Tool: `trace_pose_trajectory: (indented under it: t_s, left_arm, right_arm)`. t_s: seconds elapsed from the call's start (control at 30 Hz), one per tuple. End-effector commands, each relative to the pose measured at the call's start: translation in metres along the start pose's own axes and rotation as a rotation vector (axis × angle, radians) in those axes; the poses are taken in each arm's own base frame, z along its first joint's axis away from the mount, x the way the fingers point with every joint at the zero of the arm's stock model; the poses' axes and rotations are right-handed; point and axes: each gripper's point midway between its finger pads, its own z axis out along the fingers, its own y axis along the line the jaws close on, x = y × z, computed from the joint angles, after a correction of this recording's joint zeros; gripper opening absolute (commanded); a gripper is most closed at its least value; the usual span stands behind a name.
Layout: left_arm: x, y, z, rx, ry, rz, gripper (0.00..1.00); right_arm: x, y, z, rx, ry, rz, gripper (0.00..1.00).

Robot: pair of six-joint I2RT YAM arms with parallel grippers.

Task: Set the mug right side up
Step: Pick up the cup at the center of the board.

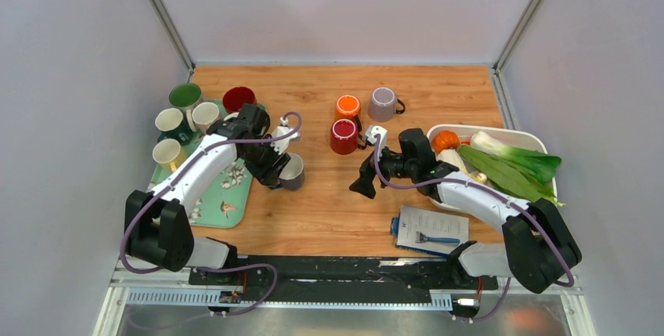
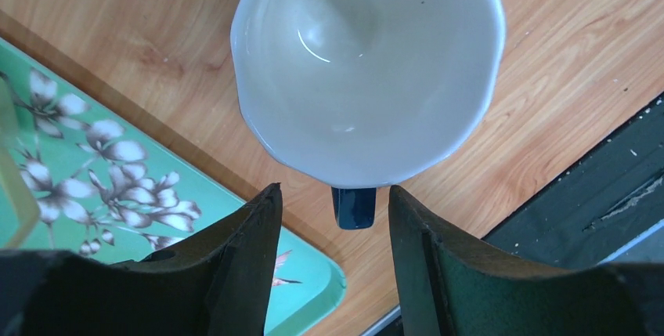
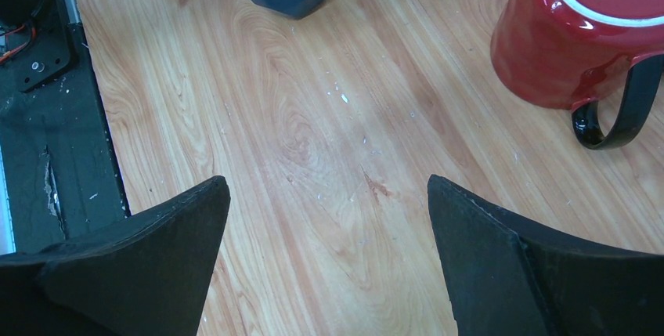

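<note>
A dark blue mug with a white inside (image 2: 364,62) stands upright, mouth up, on the wooden table just right of the green tray; it also shows in the top view (image 1: 293,171). My left gripper (image 2: 333,189) is open right above it, the mug's dark handle (image 2: 354,207) between the fingers without touching them. My right gripper (image 3: 329,195) is open and empty over bare wood. A red mug (image 3: 583,34) stands upside down, base up, beyond its right finger; it also shows in the top view (image 1: 343,136).
A green flowered tray (image 1: 205,209) at the left holds several upright mugs. An orange mug (image 1: 348,106) and a grey mug (image 1: 382,103) stand at the back. A white basin (image 1: 535,138) of vegetables is at the right, a paper with a blue razor (image 1: 429,230) in front of it.
</note>
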Motion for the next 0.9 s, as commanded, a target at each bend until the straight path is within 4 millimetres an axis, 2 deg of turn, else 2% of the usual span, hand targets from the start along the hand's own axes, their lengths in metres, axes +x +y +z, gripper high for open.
trace_pose_trajectory:
  t_s: [0.0, 0.17, 0.37, 0.5, 0.57, 0.63, 0.67, 0.87]
  left_arm:
    - [-0.005, 0.006, 0.004, -0.062, -0.051, -0.086, 0.59]
    - [-0.005, -0.010, 0.020, 0.043, -0.062, -0.136, 0.50]
    - [-0.019, -0.019, 0.023, 0.108, -0.123, -0.140, 0.29]
    - [-0.016, -0.018, 0.020, 0.097, -0.113, -0.124, 0.12]
    - [-0.015, -0.016, 0.014, 0.073, -0.110, -0.111, 0.04]
    - [-0.014, -0.012, 0.005, 0.034, -0.110, -0.097, 0.01]
    - [-0.015, -0.010, -0.002, 0.011, -0.121, -0.088, 0.00]
    - [0.003, 0.009, -0.040, -0.114, -0.129, -0.134, 0.00]
  right_arm:
    - [-0.008, 0.000, -0.001, -0.002, -0.032, -0.027, 1.00]
    - [-0.010, -0.002, 0.000, 0.000, -0.032, -0.032, 1.00]
    - [-0.007, -0.002, 0.000, 0.000, -0.027, -0.028, 1.00]
    - [-0.006, -0.002, -0.002, 0.007, -0.028, -0.030, 1.00]
    - [-0.004, -0.002, -0.003, 0.008, -0.027, -0.029, 1.00]
    - [-0.002, -0.001, -0.004, 0.009, -0.027, -0.025, 1.00]
    - [-0.001, -0.001, -0.004, 0.007, -0.025, -0.022, 1.00]
    - [0.001, -0.003, -0.005, 0.015, -0.019, -0.009, 1.00]
